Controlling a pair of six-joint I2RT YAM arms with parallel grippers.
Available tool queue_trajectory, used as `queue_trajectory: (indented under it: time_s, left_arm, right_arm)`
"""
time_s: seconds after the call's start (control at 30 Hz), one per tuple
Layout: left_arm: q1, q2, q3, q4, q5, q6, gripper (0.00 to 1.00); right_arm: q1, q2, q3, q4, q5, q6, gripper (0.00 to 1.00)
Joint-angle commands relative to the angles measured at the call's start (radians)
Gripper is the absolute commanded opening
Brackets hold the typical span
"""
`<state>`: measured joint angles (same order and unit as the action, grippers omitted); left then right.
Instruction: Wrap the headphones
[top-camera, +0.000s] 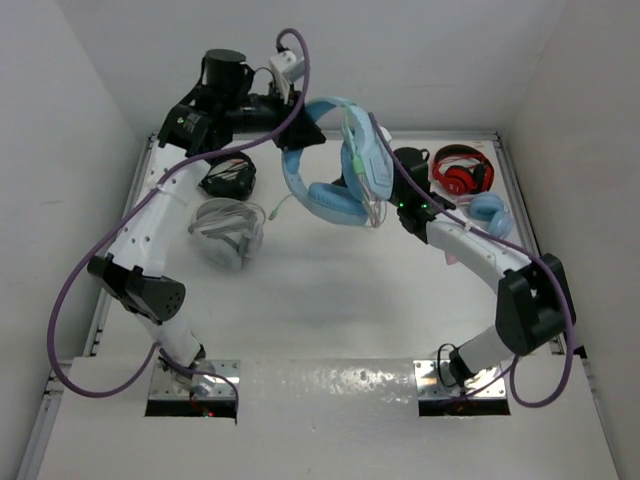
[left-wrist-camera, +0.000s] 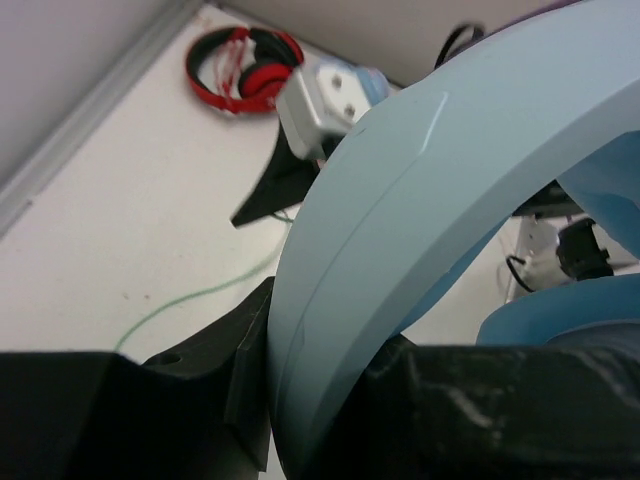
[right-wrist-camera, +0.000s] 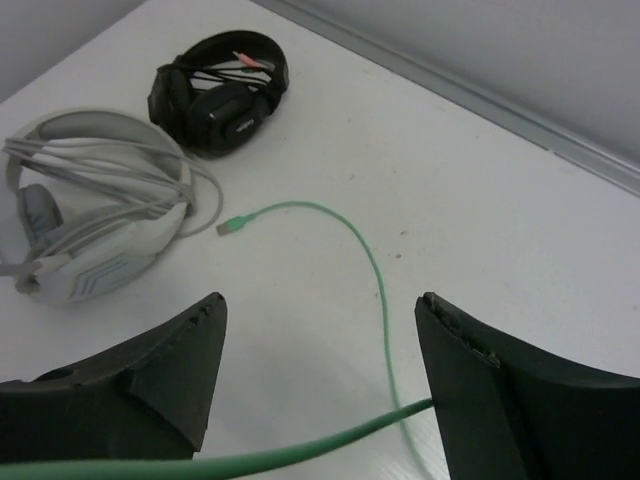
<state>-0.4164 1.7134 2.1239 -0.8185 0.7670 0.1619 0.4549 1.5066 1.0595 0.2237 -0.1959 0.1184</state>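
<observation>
The light-blue headphones (top-camera: 335, 180) hang in the air over the back of the table. My left gripper (top-camera: 300, 135) is shut on their wide blue headband (left-wrist-camera: 400, 200), which fills the gap between the black fingers (left-wrist-camera: 200, 390). The pale-green cable (top-camera: 357, 150) runs over one cup, and its loose end trails onto the table (right-wrist-camera: 372, 262), ending in a plug (right-wrist-camera: 230, 227). My right gripper (right-wrist-camera: 320, 315) is open just right of the cups (top-camera: 392, 198). A stretch of cable (right-wrist-camera: 300, 455) crosses low between its fingers and touches the right one.
A grey-white pair (top-camera: 228, 230) and a black pair (top-camera: 228, 178) lie at the left. A red pair (top-camera: 462, 170) and a pink-banded blue-cup pair (top-camera: 490, 212) lie at the back right. White walls and a metal rail (right-wrist-camera: 480, 100) enclose the table.
</observation>
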Motion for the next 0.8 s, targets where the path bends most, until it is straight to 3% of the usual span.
queue_trajectory:
  time_s: [0.0, 0.3, 0.6, 0.7, 0.73, 0.77]
  left_arm:
    - [0.022, -0.034, 0.105, 0.143, 0.025, -0.136, 0.00]
    - [0.048, -0.034, 0.199, 0.212, 0.052, -0.239, 0.00]
    - [0.091, -0.008, 0.235, 0.265, 0.017, -0.309, 0.00]
    - [0.093, 0.005, 0.235, 0.283, -0.003, -0.337, 0.00]
    - [0.096, 0.009, 0.237, 0.291, -0.017, -0.346, 0.00]
    - [0.097, 0.017, 0.238, 0.298, -0.023, -0.355, 0.00]
  right_arm:
    - [-0.001, 0.049, -0.021, 0.098, -0.004, 0.056, 0.76]
    - [-0.042, 0.269, 0.056, 0.147, 0.038, 0.121, 0.86]
    - [-0.061, 0.392, 0.056, 0.238, -0.048, 0.253, 0.83]
    - [-0.061, 0.412, 0.031, 0.353, -0.065, 0.329, 0.69]
    - [-0.062, 0.426, 0.033, 0.397, -0.065, 0.372, 0.57]
    - [-0.061, 0.434, 0.034, 0.416, -0.065, 0.392, 0.52]
